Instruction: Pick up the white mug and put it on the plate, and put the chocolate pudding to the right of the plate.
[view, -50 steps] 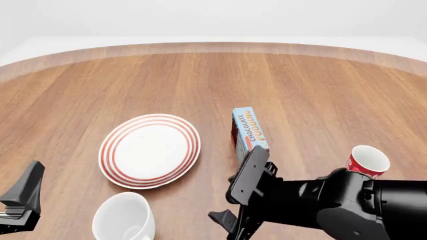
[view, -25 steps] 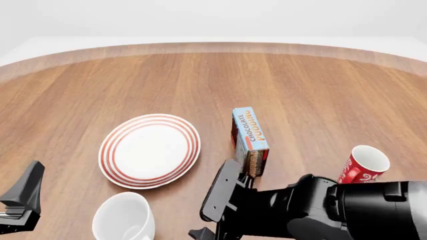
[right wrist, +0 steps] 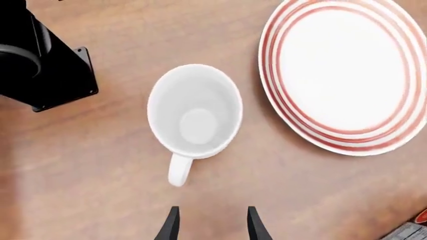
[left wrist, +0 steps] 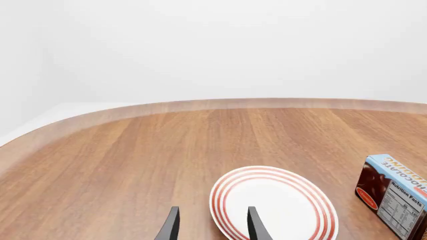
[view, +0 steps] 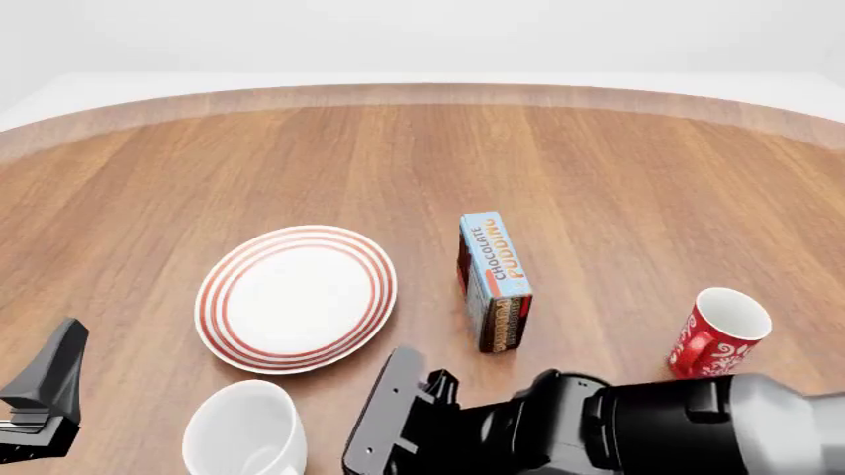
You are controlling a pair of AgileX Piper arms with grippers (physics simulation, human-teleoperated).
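Your right gripper (right wrist: 209, 224) has its fingers apart and has swung off the narrow light-blue chocolate pudding carton (view: 496, 281) over toward the plain white ceramic mug (right wrist: 195, 116), so you're lining up the mug grab now. It looks straight down into the mug, which sits upright and empty just beside the round red-ringed white plate (right wrist: 347, 75). The plate's bare too. The pudding stands right of the plate. Your left gripper (left wrist: 209, 226) idles, fingers apart, beside the plate.
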